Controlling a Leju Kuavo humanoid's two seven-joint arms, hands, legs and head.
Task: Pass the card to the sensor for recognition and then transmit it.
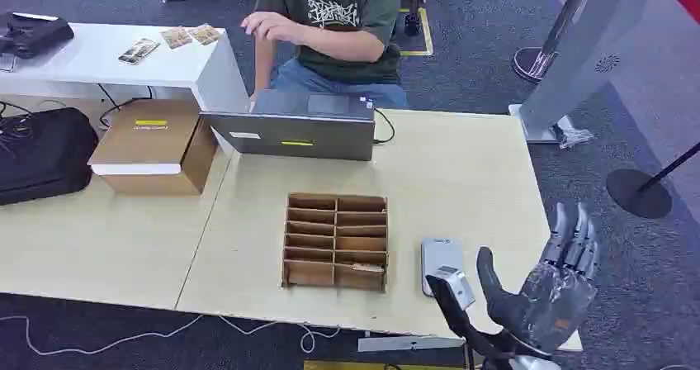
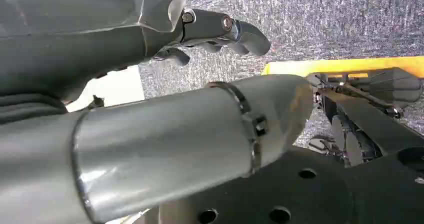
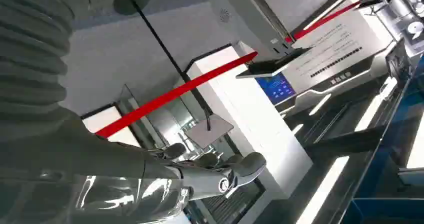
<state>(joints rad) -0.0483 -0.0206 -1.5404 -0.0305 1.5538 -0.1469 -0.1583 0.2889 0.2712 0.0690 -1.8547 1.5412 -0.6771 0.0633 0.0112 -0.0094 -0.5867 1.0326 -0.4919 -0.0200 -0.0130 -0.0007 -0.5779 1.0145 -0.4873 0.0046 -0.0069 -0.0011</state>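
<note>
Card [image 1: 368, 267]: seemingly one of the three lying on the white side table at the far left. Sensor [image 1: 442, 260]: a grey pad lying flat just beside the cardboard divider box's right side. My right robot hand [image 1: 561, 283]: raised over the tabletop's near right corner, fingers straight and spread, holding nothing, right of the sensor and well apart from the card. My left robot hand [image 2: 220, 34]: over grey carpet, fingers loosely apart, holding nothing.
</note>
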